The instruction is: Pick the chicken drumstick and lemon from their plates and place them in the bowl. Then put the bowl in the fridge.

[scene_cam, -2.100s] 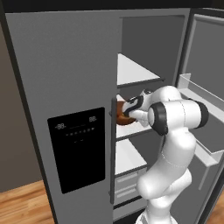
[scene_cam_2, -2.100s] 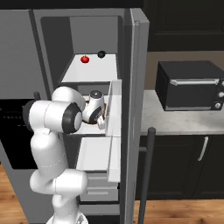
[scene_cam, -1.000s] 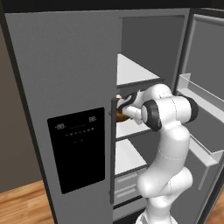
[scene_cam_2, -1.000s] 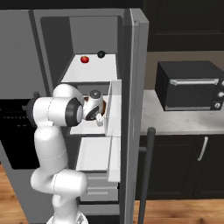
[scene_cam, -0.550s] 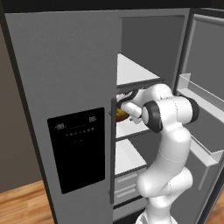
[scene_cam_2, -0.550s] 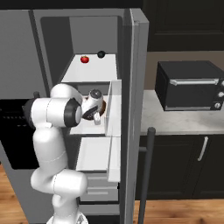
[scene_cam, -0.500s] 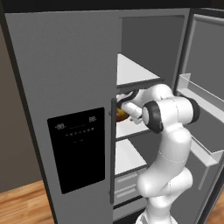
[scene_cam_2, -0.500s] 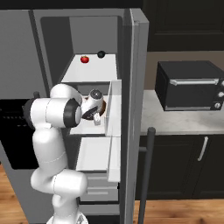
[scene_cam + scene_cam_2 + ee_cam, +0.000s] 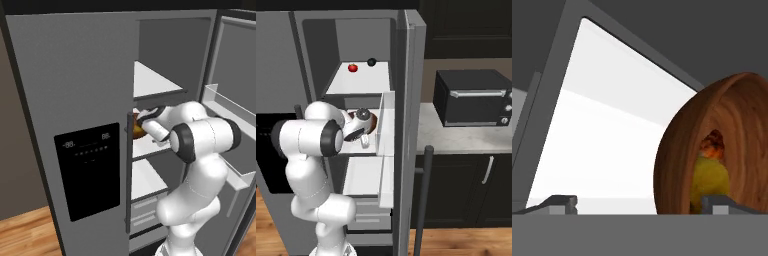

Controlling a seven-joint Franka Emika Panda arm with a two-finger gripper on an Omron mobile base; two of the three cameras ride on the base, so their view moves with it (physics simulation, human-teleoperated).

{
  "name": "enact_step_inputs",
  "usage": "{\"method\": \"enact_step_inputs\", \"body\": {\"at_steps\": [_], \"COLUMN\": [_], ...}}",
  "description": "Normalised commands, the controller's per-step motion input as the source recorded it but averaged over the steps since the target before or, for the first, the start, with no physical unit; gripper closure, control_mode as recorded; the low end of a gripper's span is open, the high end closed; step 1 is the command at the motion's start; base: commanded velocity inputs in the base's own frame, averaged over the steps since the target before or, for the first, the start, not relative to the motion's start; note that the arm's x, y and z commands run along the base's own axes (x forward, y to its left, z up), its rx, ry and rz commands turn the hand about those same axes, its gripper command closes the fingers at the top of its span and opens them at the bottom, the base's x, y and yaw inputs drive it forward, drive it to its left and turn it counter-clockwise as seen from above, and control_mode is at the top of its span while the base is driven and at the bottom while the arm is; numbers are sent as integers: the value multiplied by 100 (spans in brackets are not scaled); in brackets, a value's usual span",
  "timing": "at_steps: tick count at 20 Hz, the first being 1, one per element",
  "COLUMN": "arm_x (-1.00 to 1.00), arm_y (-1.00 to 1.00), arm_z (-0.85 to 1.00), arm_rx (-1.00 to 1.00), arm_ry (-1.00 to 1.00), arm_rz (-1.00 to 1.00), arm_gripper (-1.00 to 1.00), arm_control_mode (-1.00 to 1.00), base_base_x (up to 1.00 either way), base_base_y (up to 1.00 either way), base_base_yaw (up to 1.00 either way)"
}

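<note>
The gripper is open and holds nothing. Just past it, the bowl sits on a middle fridge shelf with the lemon and drumstick inside. Pull straight back, without bumping the bowl.

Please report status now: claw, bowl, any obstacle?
Claw open, inside fridge. Wooden bowl on middle shelf, lemon and drumstick inside. No obstacle seen.

Brown wood-grain bowl, a yellow lemon inside with a reddish-orange drumstick above it. Grey fridge, black panel on its door, white shelves. Up top, a red ball and a black one. Black microwave on pale stone.
</note>
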Motion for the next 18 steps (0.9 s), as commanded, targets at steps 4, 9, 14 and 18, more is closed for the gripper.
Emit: {"method": "enact_step_inputs", "body": {"at_steps": [4, 9, 14, 18], "arm_x": [-37, -47, -51, -54], "arm_y": [0, -2, 0, 0], "arm_z": [45, 48, 55, 58], "arm_rx": [0, 0, -1, -4], "arm_ry": [0, 0, 3, 2], "arm_rz": [0, 0, 0, -1], "arm_gripper": [-100, -100, -100, -100], "arm_control_mode": [-100, -100, -100, -100], "base_base_x": [0, 0, 0, 0], "base_base_y": [0, 0, 0, 0], "base_base_yaw": [0, 0, 0, 0]}}
